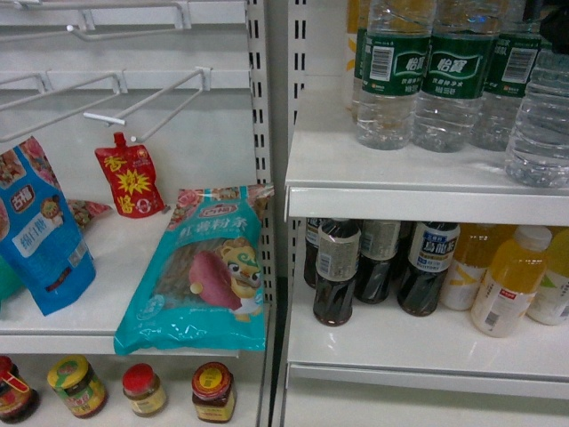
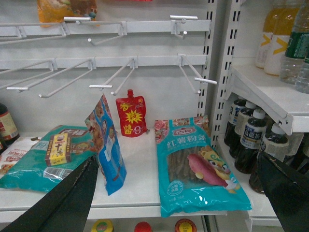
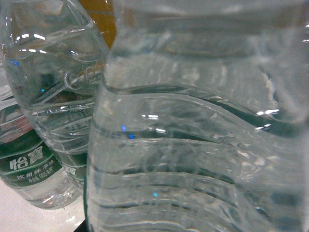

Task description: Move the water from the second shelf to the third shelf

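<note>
Reach-and-grasp step, by my read. Water bottle (image 1: pixel 540 120) stands at right edge of upper shelf (image 1: pixel 418 173), filling right wrist view; right claw's state cannot be told. Left claw (image 2: pixel 181 193) hangs released. Next: confirm grip, lift clear, lower

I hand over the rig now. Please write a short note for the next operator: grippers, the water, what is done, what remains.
Left gripper: open, holding nothing, facing the snack shelf.
Right gripper: only a dark part shows at the head view's edge, so open or shut cannot be told. Its camera sits right against a water bottle.
Water: all the bottles stand on the upper right shelf, above the dark drinks.
Done: approach only, as far as can be seen.
Left: confirm the grasp, lift the bottle, and place it on the third shelf.
</note>
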